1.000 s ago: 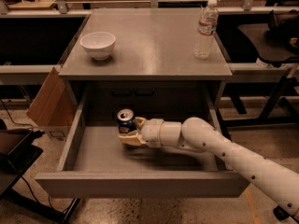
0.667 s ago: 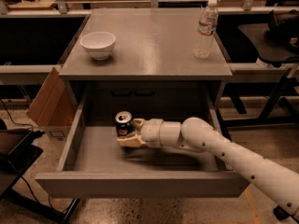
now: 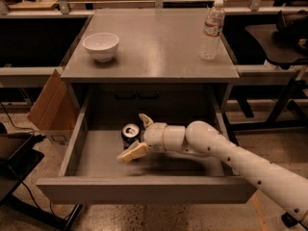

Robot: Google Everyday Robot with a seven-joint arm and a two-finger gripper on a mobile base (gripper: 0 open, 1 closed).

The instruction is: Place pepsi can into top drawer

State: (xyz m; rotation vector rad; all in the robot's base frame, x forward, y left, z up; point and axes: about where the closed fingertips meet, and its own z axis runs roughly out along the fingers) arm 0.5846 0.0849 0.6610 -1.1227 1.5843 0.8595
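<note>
The pepsi can [image 3: 130, 132], dark blue with a silver top, stands upright on the floor of the open top drawer [image 3: 144, 190], left of its middle. My gripper [image 3: 133, 137] reaches into the drawer from the right on the white arm. It is open, with one cream finger behind the can and the other in front of it. The fingers [image 3: 133, 152] stand a little apart from the can's sides.
A white bowl [image 3: 101, 45] sits on the table top at the back left. A clear water bottle [image 3: 212, 31] stands at the back right. A cardboard piece [image 3: 50, 104] leans against the table's left side. Chairs and desks flank both sides.
The fingers have spread apart from the can. The can now stands on the drawer floor, let go. The arm has hardly moved.
</note>
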